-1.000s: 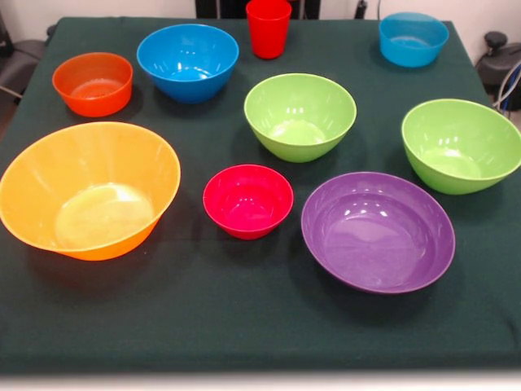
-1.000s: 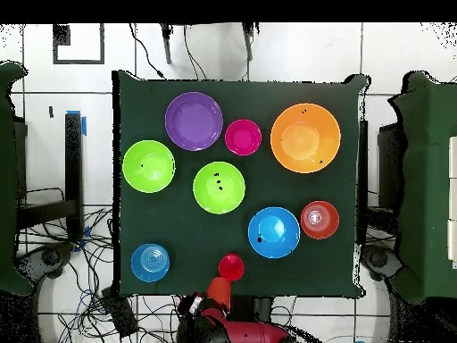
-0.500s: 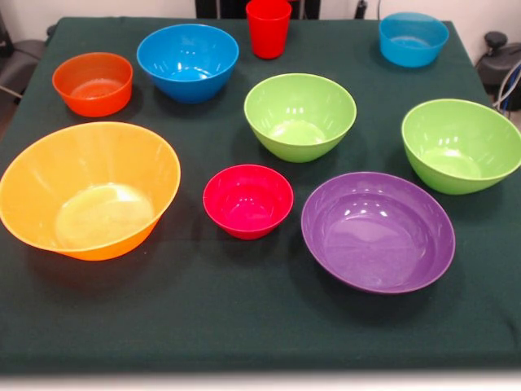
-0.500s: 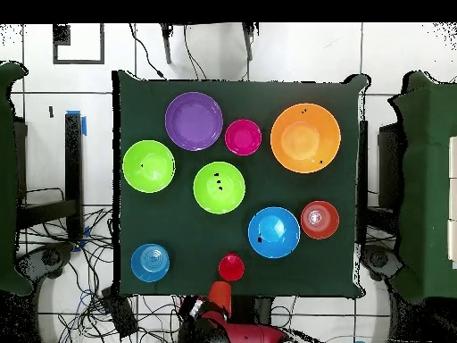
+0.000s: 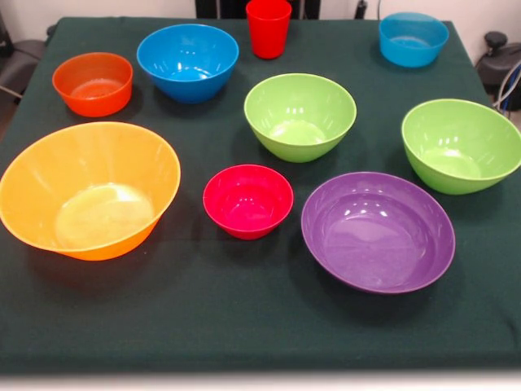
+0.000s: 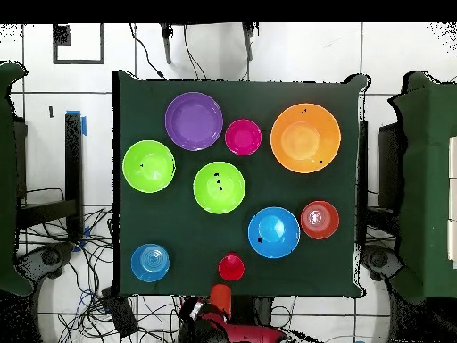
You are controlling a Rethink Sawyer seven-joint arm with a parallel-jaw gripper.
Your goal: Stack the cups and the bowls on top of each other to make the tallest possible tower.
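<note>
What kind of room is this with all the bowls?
Probably a robot lab: a table under dark green cloth, loose cables on a white tiled floor, and a red robot arm at the table's edge.

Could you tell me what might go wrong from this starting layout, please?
1. The red cup stands at the table's edge nearest the arm; a clumsy approach could knock it off.
2. The crimson bowl sits close between the big orange bowl and the purple bowl, so reaching in may bump a neighbour.
3. Glossy bowls may slip.
</note>
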